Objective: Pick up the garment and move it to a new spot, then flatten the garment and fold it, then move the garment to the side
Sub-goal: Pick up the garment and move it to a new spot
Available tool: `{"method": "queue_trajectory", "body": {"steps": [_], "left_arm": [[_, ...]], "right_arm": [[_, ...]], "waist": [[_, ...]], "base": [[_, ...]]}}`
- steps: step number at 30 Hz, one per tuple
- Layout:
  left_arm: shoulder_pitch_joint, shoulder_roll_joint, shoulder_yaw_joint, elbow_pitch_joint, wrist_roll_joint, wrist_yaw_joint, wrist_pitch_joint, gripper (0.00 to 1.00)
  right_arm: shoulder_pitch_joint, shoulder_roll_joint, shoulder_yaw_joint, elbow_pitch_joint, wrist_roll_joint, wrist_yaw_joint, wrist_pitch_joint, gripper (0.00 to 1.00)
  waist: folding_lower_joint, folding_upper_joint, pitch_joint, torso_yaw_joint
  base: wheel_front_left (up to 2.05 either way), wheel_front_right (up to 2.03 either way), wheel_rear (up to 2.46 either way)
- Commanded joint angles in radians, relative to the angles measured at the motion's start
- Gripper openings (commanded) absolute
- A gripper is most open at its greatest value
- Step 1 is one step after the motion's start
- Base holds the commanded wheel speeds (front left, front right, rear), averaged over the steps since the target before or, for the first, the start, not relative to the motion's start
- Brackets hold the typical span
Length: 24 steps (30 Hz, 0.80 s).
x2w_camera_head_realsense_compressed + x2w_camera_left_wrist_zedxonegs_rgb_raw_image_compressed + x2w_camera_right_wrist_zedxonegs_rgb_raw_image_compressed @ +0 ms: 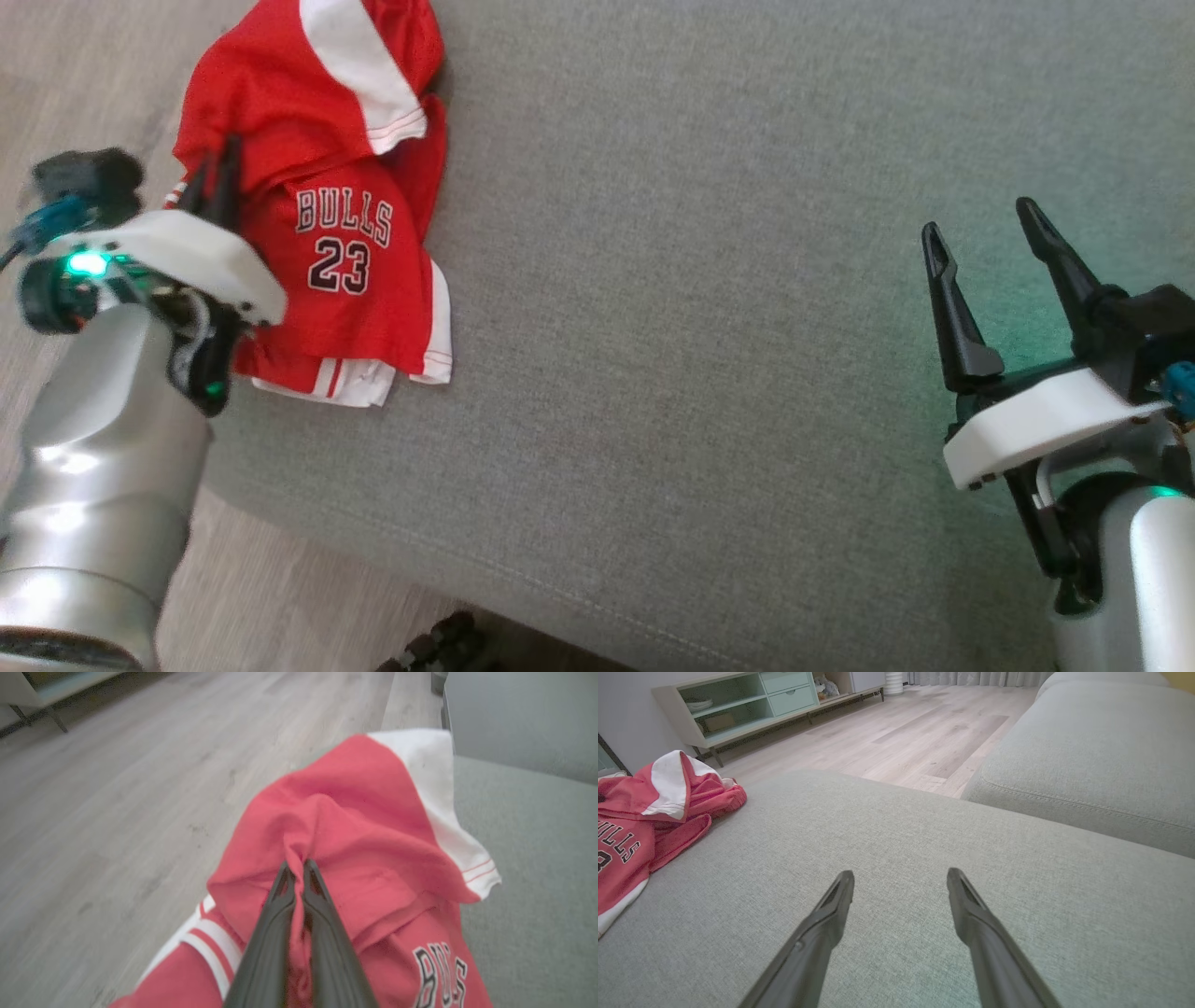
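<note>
**Left jaws clenched on the garment, right jaws released**

I see the garment (345, 280) on the far left part of the grey sofa cushion (700, 327). It is red with white panels and white striped hems, and the print "BULLS 23" faces up. It is not flat: the far part is bunched and folded over the near part, and its left side reaches the cushion edge, beside the wooden floor (280, 588).

In the left wrist view the left jaws are clenched on a ridge of the red cloth (373, 826). The two dark fingers (271, 933) are pressed together, with a thin pleat of fabric between them, and the cloth is pulled into wrinkles around the tips. In the head view these fingers (224, 182) stand at the left side of the garment, left of the print.

The right jaws are released and hold nothing. Their fingers (948, 308) are spread at the right side of the cushion, well apart from the garment. In the right wrist view they (817, 933) point over bare grey fabric, the garment (626, 849) lies far to the left, and a pale green sideboard (752, 700) stands across the floor.
</note>
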Motion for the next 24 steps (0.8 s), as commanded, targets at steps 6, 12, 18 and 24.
{"method": "queue_trajectory", "body": {"steps": [6,12,18,24], "left_arm": [[-0.033,0.107,0.032,-0.040,0.027,0.009,-0.179,0.00],[0.069,0.130,0.041,-0.231,0.057,0.068,-0.226,0.00],[0.240,0.134,0.013,-0.496,0.062,0.138,-0.169,0.00],[0.387,0.120,-0.050,-0.753,0.063,0.188,-0.073,0.00]], "right_arm": [[0.008,0.029,0.016,0.007,0.027,-0.001,-0.054,1.00],[0.052,0.046,0.015,0.057,0.062,-0.001,-0.113,1.00],[0.089,0.049,0.033,0.091,0.112,-0.001,-0.151,1.00],[0.105,0.050,0.054,0.109,0.143,-0.001,-0.169,1.00]], "waist": [[0.0000,0.0000,-0.121,-0.008],[0.0000,0.0000,-0.254,-0.052],[0.0000,0.0000,-0.331,-0.120],[0.0000,0.0000,-0.360,-0.232]], "base": [[0.00,0.00,0.00],[0.00,0.00,0.00],[0.00,0.00,0.00],[0.00,0.00,0.00]]}}
